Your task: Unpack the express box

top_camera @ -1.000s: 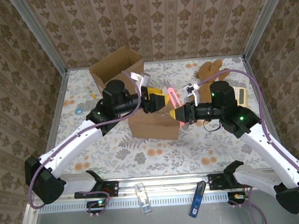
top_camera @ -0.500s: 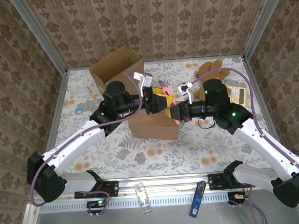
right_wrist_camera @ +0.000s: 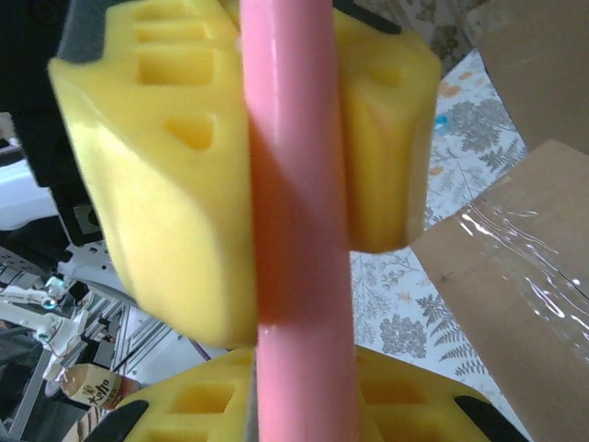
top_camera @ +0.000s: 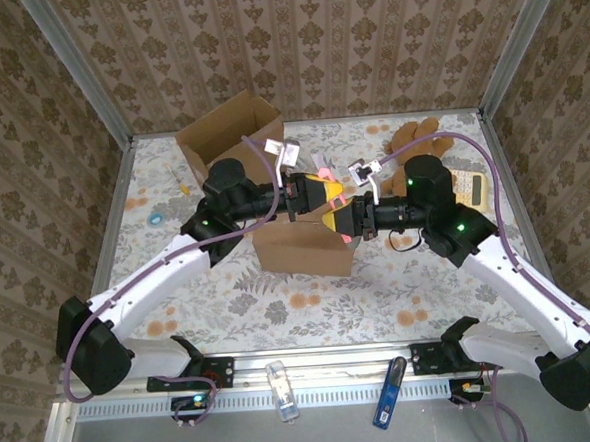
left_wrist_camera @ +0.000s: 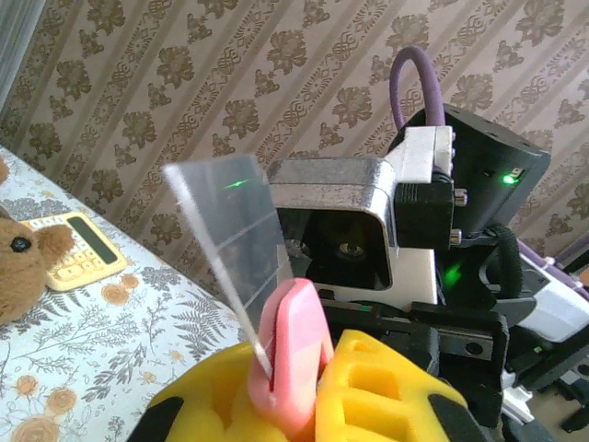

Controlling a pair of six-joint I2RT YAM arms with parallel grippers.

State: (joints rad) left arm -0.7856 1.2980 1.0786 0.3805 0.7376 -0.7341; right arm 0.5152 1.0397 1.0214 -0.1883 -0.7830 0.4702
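Fingers of the left end effector (left_wrist_camera: 287,391) are clenched on the pink box cutter (left_wrist_camera: 293,336), its blade (left_wrist_camera: 230,230) standing up. The right end effector (right_wrist_camera: 304,405) grasps the same handle from the opposite side. The two tips meet nose to nose just above the express box (top_camera: 302,249), which sits mid counter (top_camera: 400,295).

L gripper (left_wrist_camera: 293,391) clamped on pink cutter (left_wrist_camera: 293,324), blade (left_wrist_camera: 232,241) up.

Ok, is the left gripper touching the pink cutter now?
Touching. In the left wrist view the left gripper has its yellow fingers pressed against both sides of the pink cutter, with no gap visible.
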